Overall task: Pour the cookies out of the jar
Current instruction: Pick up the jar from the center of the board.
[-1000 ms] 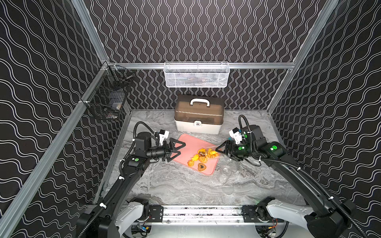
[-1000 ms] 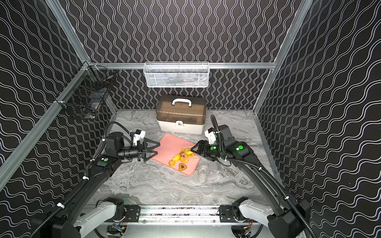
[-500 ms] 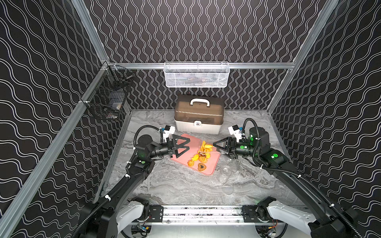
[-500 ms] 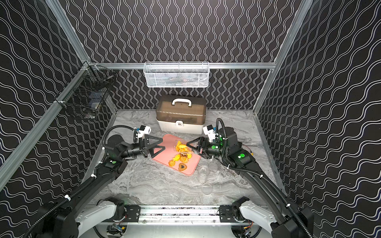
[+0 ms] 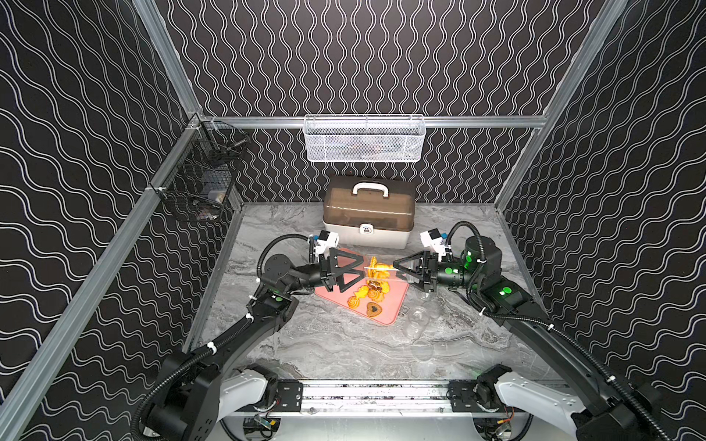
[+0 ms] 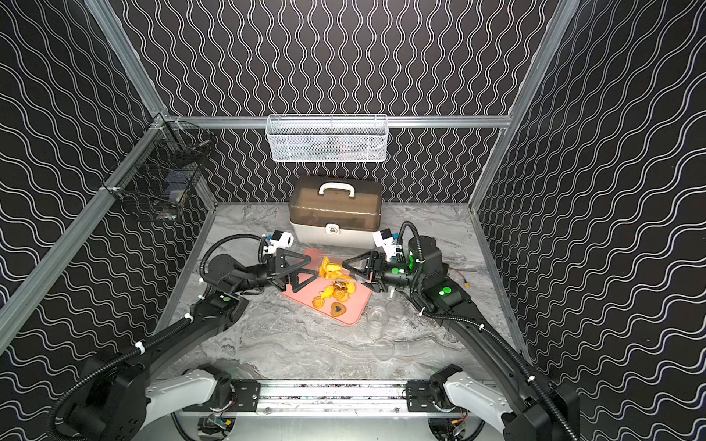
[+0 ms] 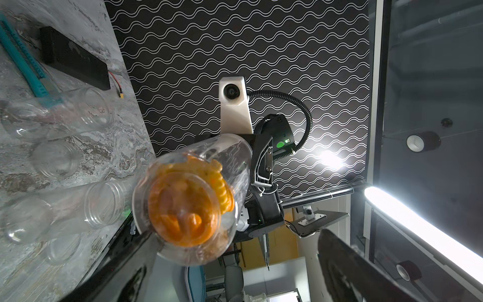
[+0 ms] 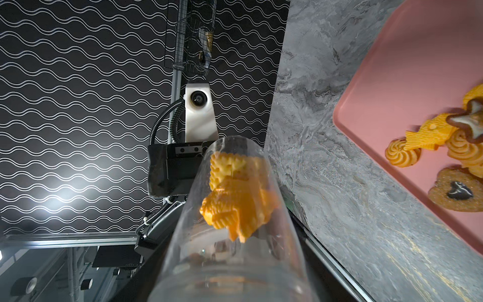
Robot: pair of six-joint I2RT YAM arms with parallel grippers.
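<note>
Clear plastic is catching our eye first: the jar [image 5: 382, 270] is lying on its side in the air above the pink tray [image 5: 395, 303]. The tray is sitting at the middle of the marble table [image 5: 324, 343].

The right gripper [image 5: 399, 272] is pointing in from 3 o'clock and is clamping the jar's mouth end between its jaws. The left gripper [image 5: 361, 267] is facing it from 9 o'clock, its jaws standing wide apart and holding nothing. The jar's base is pointing at it, right by its fingertips, and we are unable to tell whether they are touching.

In the left wrist view we are seeing orange-yellow cookies [image 7: 188, 204] packing the jar's base. In the right wrist view they are showing as waffle-patterned pieces lodged toward the far end.

More loose cookies [image 5: 368, 296] are lying on the tray under the jar, swirls among them. A brown heart cookie [image 5: 374, 309] with a dark centre is lying closest to the tray's 6 o'clock corner.

A few empty jars [image 5: 418, 322] are resting on the table at 4 o'clock of the tray. A carry case [image 5: 368, 214] is standing at 12 o'clock, with a white mesh basket [image 5: 365, 141] hanging above it. A black wire basket [image 5: 206, 179] is hanging at 10 o'clock.
</note>
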